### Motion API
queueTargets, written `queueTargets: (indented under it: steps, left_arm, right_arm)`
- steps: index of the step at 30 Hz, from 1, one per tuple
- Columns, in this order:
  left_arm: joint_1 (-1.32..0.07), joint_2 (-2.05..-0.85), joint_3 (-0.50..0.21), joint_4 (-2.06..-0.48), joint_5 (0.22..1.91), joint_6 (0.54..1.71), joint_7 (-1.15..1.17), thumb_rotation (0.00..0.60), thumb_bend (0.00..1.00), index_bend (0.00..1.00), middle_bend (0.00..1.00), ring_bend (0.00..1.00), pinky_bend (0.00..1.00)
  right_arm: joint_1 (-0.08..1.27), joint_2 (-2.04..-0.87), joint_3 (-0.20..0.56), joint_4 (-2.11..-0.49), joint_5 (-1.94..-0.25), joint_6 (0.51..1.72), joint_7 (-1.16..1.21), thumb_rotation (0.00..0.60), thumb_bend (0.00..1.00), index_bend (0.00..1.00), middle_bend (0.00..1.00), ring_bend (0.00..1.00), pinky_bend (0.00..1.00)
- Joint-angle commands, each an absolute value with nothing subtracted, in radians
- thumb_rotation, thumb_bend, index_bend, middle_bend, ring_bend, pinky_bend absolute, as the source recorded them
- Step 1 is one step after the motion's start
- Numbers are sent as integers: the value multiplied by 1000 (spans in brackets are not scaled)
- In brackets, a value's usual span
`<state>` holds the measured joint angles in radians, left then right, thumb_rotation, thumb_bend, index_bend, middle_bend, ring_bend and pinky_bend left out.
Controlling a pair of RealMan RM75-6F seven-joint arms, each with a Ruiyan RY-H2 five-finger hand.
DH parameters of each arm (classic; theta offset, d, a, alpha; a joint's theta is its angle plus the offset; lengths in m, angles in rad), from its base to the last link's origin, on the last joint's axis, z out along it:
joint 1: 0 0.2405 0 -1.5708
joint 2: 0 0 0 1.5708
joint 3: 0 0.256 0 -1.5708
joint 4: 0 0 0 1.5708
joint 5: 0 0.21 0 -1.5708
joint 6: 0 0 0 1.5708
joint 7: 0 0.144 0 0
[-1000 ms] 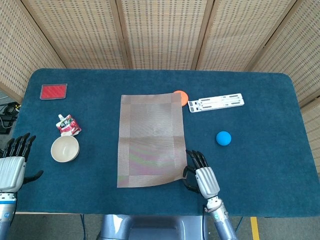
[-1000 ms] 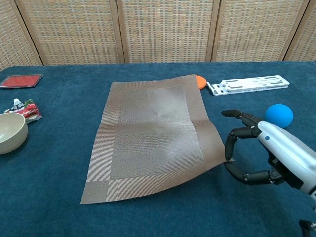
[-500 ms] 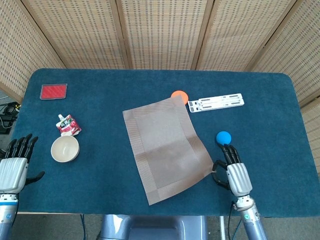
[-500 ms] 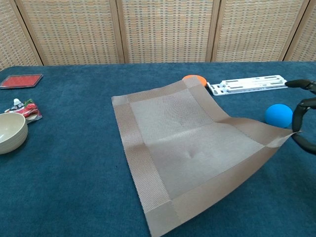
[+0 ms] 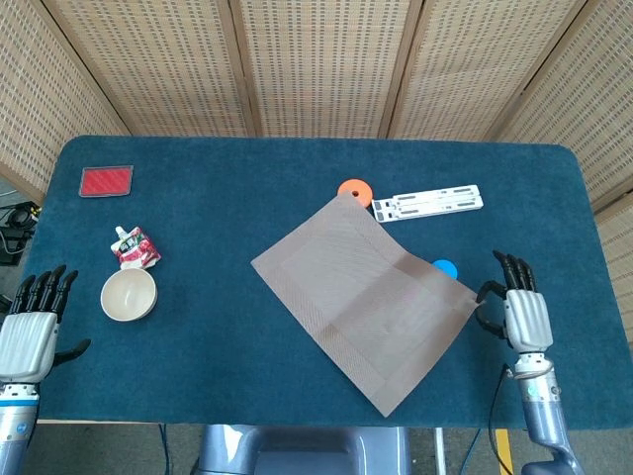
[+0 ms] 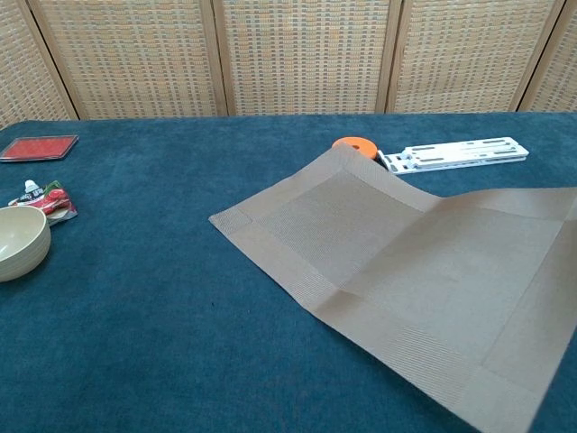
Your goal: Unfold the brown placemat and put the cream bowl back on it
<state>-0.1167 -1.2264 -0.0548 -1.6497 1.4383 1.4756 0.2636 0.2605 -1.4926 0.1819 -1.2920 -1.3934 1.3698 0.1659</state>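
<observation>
The brown placemat (image 6: 406,262) spreads open across the blue table (image 6: 162,343), its right corner lifted in my right hand, with the cream bowl (image 6: 20,242) far left by a red packet (image 6: 43,198), an orange disc (image 6: 354,146) touching its far corner.

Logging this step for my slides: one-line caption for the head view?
Right hand holds the brown placemat by a corner, opened out; cream bowl waits far left.

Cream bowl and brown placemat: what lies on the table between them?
Nothing. Between the cream bowl and the brown placemat there is only bare blue table cloth. Both the head view and the chest view show this.
</observation>
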Motion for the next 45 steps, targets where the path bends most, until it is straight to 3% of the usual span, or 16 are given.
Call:
queueTargets:
  steps: [1,5,9,12,21,28,45]
  left_arm:
    - [-118,-1227,-56,-1649,1437,1474,264,600,0,0,0,0,0]
    - [-120,-1229,-56,-1649,1435,1468,263,600,0,0,0,0,0]
    - [-130,-1233,-61,-1651,1429,1453,260,600,0,0,0,0,0]
    - [-143,-1233,-69,-1657,1422,1436,268,600,0,0,0,0,0]
    - [-241,-1222,-133,-1685,1392,1346,347,600,0,10,0,0,0]
    - [-399,-1264,-215,-1662,1324,1196,444,600,2,109,0,0,0]
    - [-691,-1503,-231,-1406,1162,896,552,600,24,197,0,0,0]
  right_arm:
    - [286,-1466,222,-1273,-1345,1326,166,600,503,653,123,0,0]
    - [296,-1427,235,-1255,-1298,1278,98,600,362,474,3,0,0]
    - [258,-1361,230,-1330,-1222,1244,60,600,260,275,0,0,0]
    - [226,-1319,219,-1385,-1229,1268,85,600,233,213,0,0,0]
    - [169,-1259,208,-1455,-1333,1401,188,600,228,199,0,0,0]
    - [138,-1219,205,-1483,-1407,1491,271,600,227,199,0,0,0]
    - [137,-1194,202,-1498,-1395,1470,293,600,227,200,0,0,0]
